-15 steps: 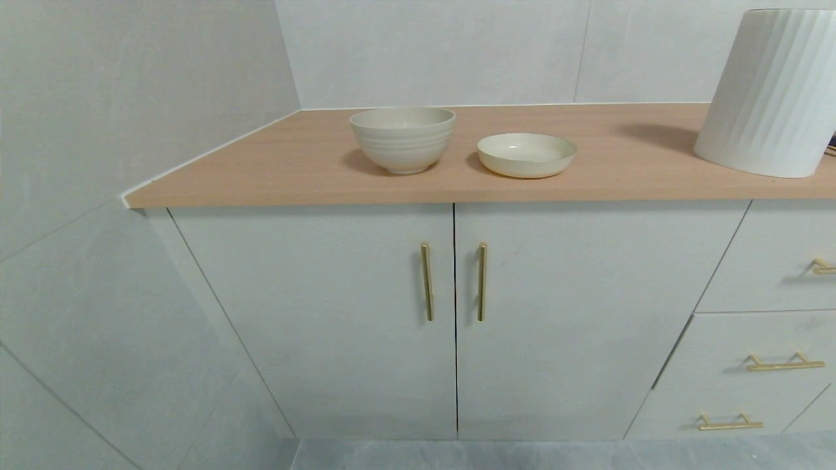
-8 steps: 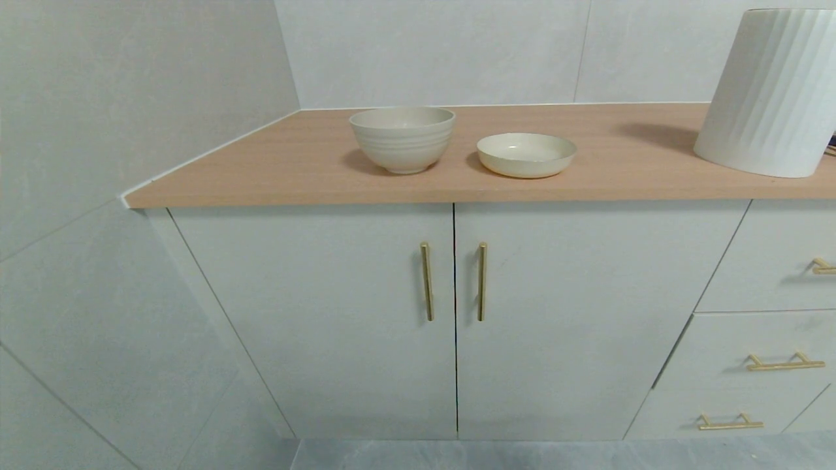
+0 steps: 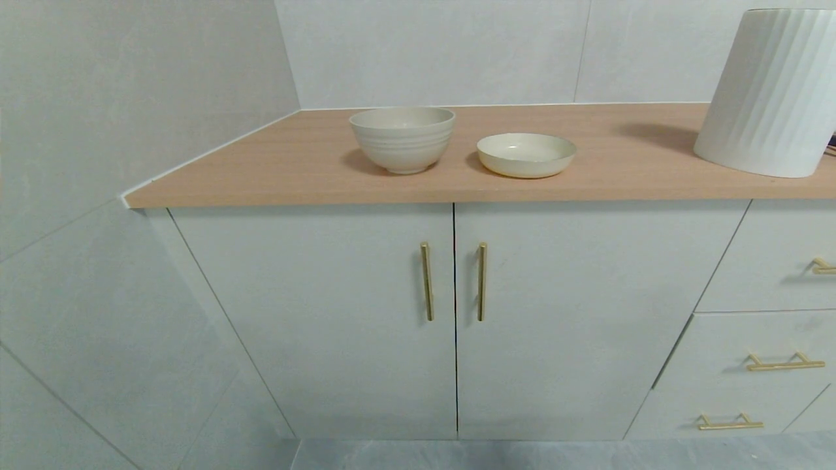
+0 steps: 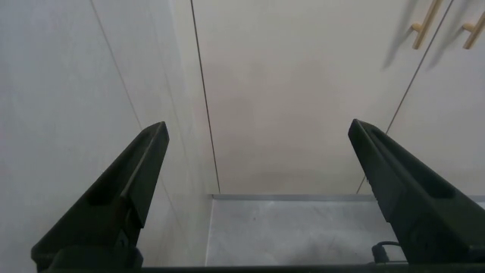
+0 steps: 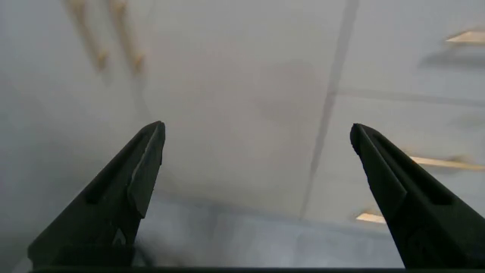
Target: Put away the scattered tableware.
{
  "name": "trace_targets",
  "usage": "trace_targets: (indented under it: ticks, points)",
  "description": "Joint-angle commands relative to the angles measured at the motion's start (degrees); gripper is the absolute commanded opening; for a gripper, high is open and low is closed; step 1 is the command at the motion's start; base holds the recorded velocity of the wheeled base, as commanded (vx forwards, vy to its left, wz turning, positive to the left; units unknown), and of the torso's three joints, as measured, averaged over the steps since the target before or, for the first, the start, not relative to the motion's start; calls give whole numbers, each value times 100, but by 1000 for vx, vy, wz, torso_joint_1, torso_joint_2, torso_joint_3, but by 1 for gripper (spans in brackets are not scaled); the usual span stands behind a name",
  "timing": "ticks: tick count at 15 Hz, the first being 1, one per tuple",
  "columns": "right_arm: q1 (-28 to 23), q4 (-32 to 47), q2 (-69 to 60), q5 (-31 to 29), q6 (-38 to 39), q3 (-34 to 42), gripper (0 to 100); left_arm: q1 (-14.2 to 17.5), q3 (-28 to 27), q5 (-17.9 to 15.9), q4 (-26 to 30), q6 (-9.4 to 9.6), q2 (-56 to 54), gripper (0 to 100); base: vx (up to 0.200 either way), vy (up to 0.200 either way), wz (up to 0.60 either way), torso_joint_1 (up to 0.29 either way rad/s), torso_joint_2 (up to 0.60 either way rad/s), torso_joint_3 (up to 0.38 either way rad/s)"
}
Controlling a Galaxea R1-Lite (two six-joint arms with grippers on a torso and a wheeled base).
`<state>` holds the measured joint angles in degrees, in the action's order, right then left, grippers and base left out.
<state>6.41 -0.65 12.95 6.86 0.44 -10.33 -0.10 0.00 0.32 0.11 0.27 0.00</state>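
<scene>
While hanging low before closed cabinet doors (image 3: 326,313), spread wide, empty: left gripper (image 4: 258,129), right gripper (image 5: 258,127). Up on bench (image 3: 274,170): bowl (image 3: 402,140) just left of shallow dish (image 3: 526,155), not touching.

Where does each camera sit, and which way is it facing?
Head view: on the head, facing down at wooden countertop, ribbed beige bowl, shallow cream dish.
Left wrist view: low, facing white cabinet door, grey floor; left gripper, jaws open.
Right wrist view: low, facing white drawer fronts; right gripper, jaws open.
Shared: all three show the gold door handles.
</scene>
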Motion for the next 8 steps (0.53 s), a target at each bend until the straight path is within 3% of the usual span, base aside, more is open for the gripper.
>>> trace_targets:
  ticks: [1, 5, 8]
  points:
    - [413, -41, 2063, 254, -18, -497, 100, 1, 0, 3, -2, 0, 9, 100, 0, 0, 0, 0, 0, 0]
    - [756, -287, 4216, 333, -35, -1815, 100, 1, 0, 3, -2, -9, 9, 100, 0, 0, 0, 0, 0, 0]
    - [1363, -885, 5745, 298, -9, -2545, 100, 1, 0, 3, -2, 0, 9, 100, 0, 0, 0, 0, 0, 0]
